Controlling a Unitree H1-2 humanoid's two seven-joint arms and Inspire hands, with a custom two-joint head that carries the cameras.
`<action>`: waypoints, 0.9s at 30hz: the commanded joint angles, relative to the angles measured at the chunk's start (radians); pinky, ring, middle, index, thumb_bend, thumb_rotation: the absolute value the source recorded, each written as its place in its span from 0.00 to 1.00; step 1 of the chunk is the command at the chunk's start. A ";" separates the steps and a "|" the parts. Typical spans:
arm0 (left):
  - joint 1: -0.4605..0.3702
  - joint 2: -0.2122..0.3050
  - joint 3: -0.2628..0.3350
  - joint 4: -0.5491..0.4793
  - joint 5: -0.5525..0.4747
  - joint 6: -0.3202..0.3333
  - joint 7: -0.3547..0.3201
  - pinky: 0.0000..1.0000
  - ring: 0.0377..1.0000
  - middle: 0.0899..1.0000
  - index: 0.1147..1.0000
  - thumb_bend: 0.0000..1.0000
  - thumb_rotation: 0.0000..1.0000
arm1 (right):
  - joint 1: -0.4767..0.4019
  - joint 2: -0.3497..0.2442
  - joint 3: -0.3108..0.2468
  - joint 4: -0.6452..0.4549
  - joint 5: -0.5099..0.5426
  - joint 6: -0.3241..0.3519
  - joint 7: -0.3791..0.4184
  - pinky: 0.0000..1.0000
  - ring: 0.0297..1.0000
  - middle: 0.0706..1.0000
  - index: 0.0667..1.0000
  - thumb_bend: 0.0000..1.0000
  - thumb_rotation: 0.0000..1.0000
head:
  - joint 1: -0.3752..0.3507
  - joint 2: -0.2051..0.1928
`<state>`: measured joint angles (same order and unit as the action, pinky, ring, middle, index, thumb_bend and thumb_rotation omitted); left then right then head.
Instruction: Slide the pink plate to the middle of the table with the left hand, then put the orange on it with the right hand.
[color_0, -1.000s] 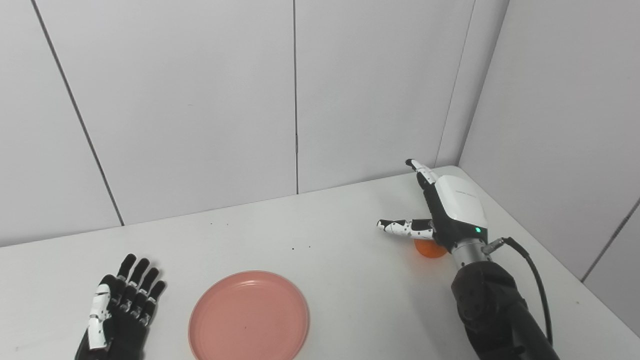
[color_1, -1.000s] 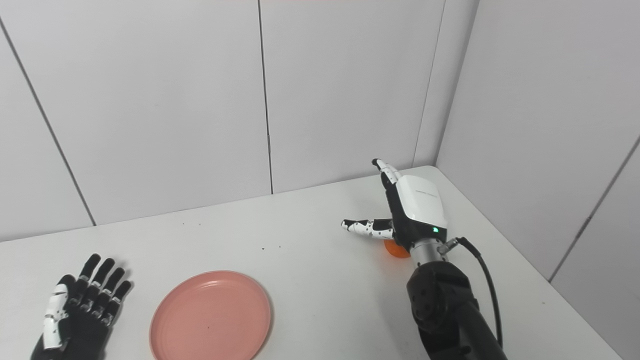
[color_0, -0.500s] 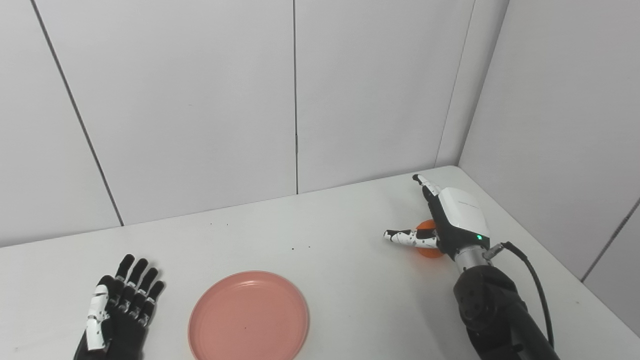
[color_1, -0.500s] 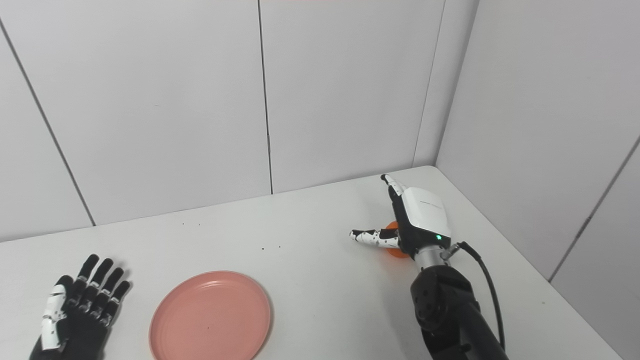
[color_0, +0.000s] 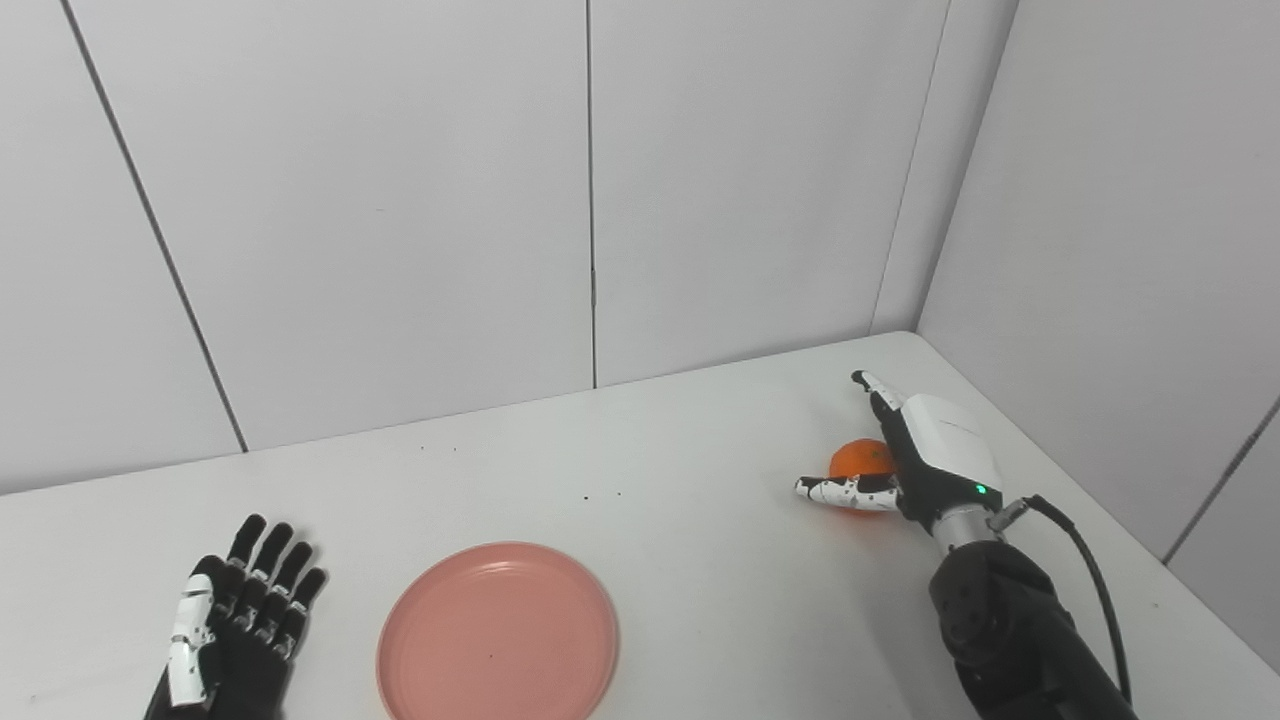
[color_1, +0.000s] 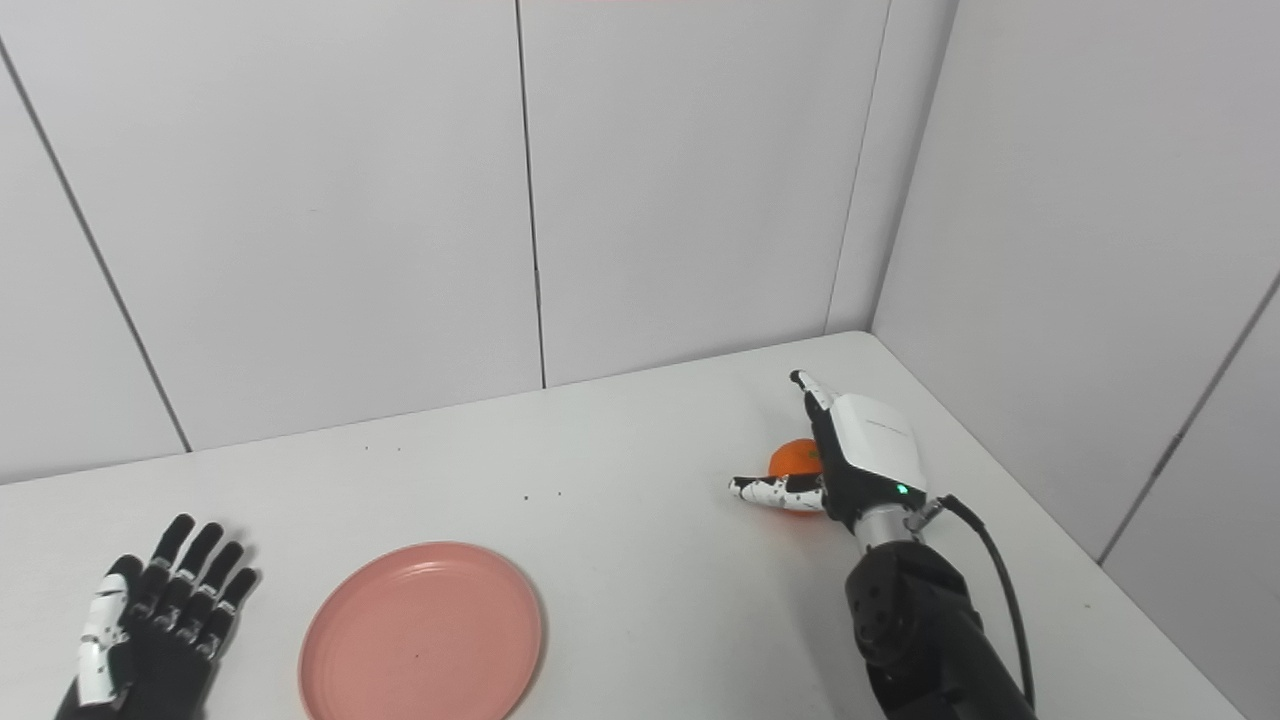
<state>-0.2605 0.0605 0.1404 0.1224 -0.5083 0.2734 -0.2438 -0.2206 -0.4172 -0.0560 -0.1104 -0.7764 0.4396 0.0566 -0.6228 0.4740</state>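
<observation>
The pink plate (color_0: 497, 632) lies flat near the table's front edge, left of centre. The orange (color_0: 858, 460) rests on the table at the right. My right hand (color_0: 925, 465) is low beside it with the fingers spread, the thumb reaching along the orange's near side and the fingers along its right; it stands open and I cannot tell whether it touches the fruit. My left hand (color_0: 236, 625) lies open and flat at the front left, apart from the plate, fingers pointing away from me.
The white table (color_0: 650, 500) ends at wall panels behind and at the right, close behind the orange. A black cable (color_0: 1085, 570) loops off the right wrist. A few dark specks dot the table's middle.
My right hand has come down and moved right, settling around the orange, which shows more now. My left hand has drawn back slightly toward the front edge. The plate has stayed put.
</observation>
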 joint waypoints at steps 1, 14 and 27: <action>0.035 0.001 0.003 0.017 0.009 0.066 0.035 1.00 0.99 0.99 1.00 0.29 1.00 | -0.022 -0.033 -0.015 -0.007 0.008 -0.011 -0.028 0.76 0.86 0.89 0.91 1.00 0.49 | 0.001 0.000; 0.042 0.007 0.003 -0.007 0.001 0.086 0.036 1.00 1.00 1.00 1.00 0.28 1.00 | -0.028 -0.039 -0.003 0.043 0.023 0.003 -0.020 0.73 0.84 0.89 0.90 1.00 0.50 | 0.002 0.010; 0.042 0.014 0.003 -0.015 -0.010 0.099 0.035 1.00 1.00 1.00 1.00 0.28 1.00 | -0.049 -0.036 0.006 0.107 0.049 0.004 -0.030 0.70 0.82 0.88 0.90 1.00 0.49 | 0.003 0.020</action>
<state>-0.2459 0.0641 0.1431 0.0911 -0.5276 0.3046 -0.2347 -0.2309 -0.4294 -0.0426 0.0020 -0.7305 0.4466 0.0568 -0.6197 0.4939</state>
